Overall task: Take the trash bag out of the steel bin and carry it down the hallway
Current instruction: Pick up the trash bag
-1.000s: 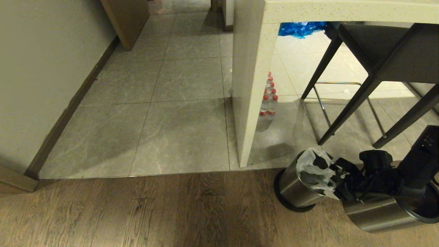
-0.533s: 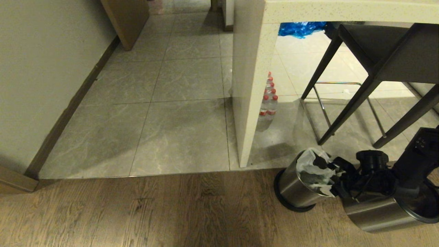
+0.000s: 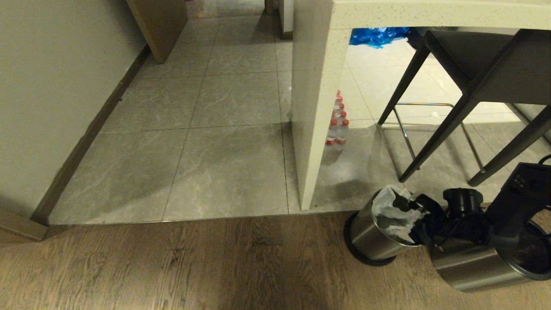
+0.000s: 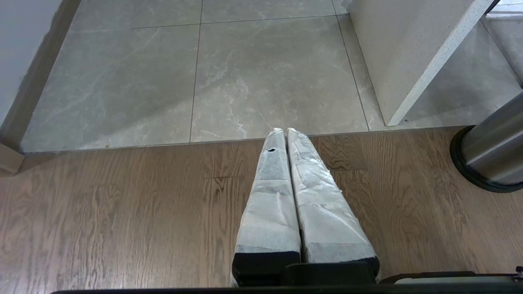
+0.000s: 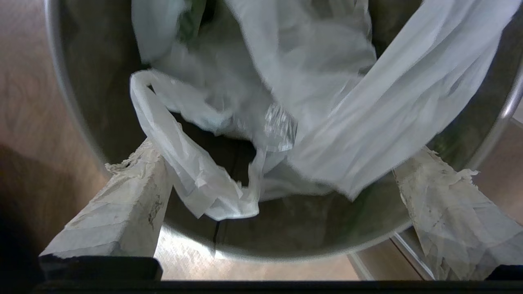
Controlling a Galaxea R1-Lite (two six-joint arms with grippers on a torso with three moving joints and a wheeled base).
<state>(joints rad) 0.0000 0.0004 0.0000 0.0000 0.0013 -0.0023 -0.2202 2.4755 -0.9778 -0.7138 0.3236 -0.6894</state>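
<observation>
Right end effector spread wide over steel bin rim, trash bag ungripped, left end effector closed, empty.

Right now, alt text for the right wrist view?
The right hand, fingers wide open, points into the steel bin at the crumpled white trash bag, grasping nothing yet. Wood floor shows beside the bin.

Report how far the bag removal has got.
Done: the right pincer is at the mouth of the steel bin, fingers open on either side of the trash bag. In hand: the approach to a grip; nothing is held. Left: closing on the bag, lifting it out, carrying it down the hallway. The left pincer is parked, shut.
</observation>
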